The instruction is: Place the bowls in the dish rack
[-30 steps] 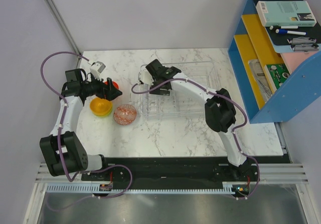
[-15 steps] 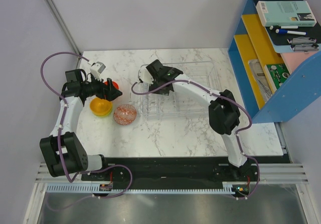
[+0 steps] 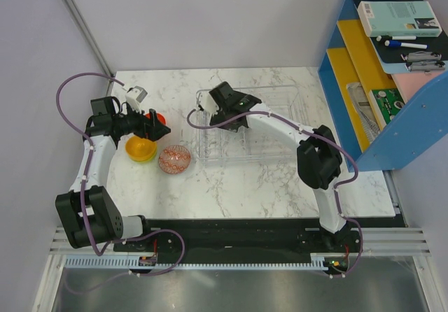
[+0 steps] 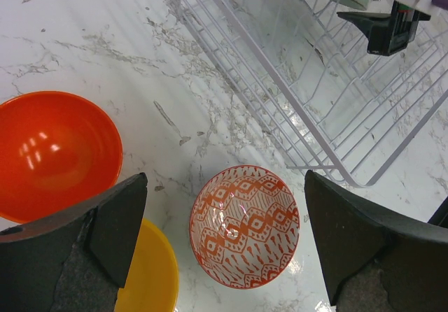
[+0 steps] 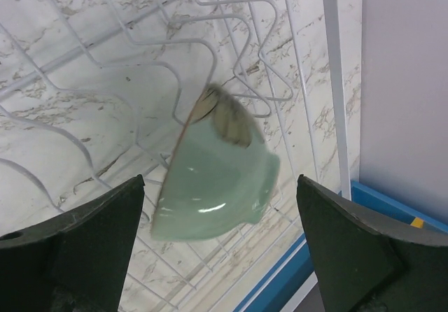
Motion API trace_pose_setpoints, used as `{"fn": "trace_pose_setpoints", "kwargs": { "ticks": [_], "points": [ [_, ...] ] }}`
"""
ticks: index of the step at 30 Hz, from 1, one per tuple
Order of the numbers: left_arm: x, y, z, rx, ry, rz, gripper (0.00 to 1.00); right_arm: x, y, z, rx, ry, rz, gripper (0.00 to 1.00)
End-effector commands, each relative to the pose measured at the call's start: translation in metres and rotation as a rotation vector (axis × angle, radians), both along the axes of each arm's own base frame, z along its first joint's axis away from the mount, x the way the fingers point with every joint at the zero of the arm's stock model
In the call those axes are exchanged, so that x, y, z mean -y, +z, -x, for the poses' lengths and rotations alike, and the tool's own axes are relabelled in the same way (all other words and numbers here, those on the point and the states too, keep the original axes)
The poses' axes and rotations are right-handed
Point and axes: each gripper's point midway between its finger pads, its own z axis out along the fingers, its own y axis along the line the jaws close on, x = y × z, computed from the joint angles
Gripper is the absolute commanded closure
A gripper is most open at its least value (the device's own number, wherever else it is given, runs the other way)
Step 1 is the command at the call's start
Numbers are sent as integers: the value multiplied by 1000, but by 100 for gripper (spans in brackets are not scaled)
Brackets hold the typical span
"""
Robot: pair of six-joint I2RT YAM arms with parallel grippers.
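The red-patterned bowl (image 4: 245, 224) sits upright on the marble table, below my open, empty left gripper (image 4: 224, 179). The red-orange bowl (image 4: 52, 154) and the orange-yellow bowl (image 4: 150, 270) sit to its left. In the top view the left gripper (image 3: 150, 124) hovers between these bowls, and a lime green rim (image 3: 145, 160) shows under the orange-yellow bowl (image 3: 139, 146). My right gripper (image 5: 220, 179) is open over the clear dish rack (image 3: 273, 126). The pale grey-green bowl (image 5: 217, 182) lies tilted on its side on the rack wires between the fingers, blurred.
A blue shelf unit (image 3: 364, 95) with books and pens stands right of the rack. A grey wall runs along the left side of the table. The rack's near corner (image 4: 336, 175) is close to the patterned bowl.
The right gripper has turned a little over the rack. The left arm and the bowls on the table have not moved.
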Motion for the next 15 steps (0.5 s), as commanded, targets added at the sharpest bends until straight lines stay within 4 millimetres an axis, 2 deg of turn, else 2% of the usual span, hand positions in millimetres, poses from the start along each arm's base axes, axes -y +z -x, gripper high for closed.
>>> {"fn": "trace_pose_setpoints", "kwargs": {
  "ticks": [1,7,11,15],
  "points": [
    [1,17,-1,84,-24,-15,0,5,17,-20,43,-64,-92,3],
    [1,18,0,91,-26,-17,0,18,18,-30,25,-124,-159,4],
    [2,19,1,99,-33,-17,0,25,32,-29,6,-143,-244,2],
    [2,19,1,100,-36,-17,0,33,24,-27,-51,-135,-267,2]
  ]
}}
